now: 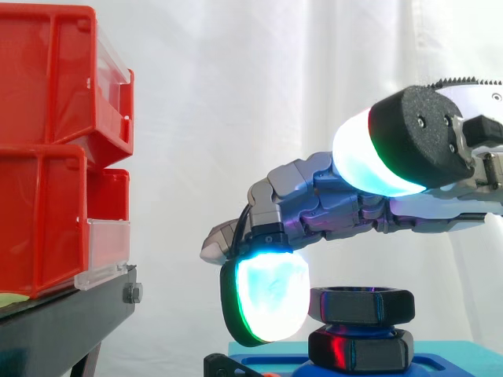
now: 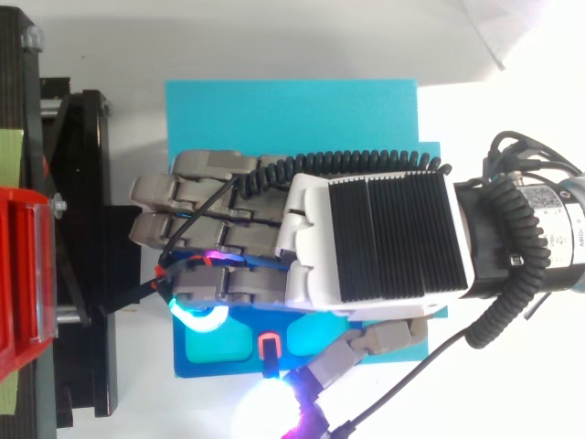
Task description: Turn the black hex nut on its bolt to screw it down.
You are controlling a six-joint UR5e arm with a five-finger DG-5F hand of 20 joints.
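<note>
The black hex nut (image 1: 361, 305) sits on its bolt above a second black hex piece (image 1: 360, 349), on a blue plate (image 2: 292, 110). My hand (image 1: 330, 200) reaches in from the right and hovers just over the nut. One finger is curled down, and its glowing white-green pad (image 1: 266, 297) lies against the nut's left side. The thumb's glowing pad (image 1: 369, 157) is raised well above the nut, apart from it. From the top view my hand (image 2: 384, 238) covers the nut; the other fingers are bent over the plate's left part.
Stacked red bins (image 1: 47, 141) stand on a black stand (image 1: 63, 322) at the left, close to my fingertips. In the top view the stand (image 2: 82, 229) borders the blue plate's left edge. A white curtain hangs behind.
</note>
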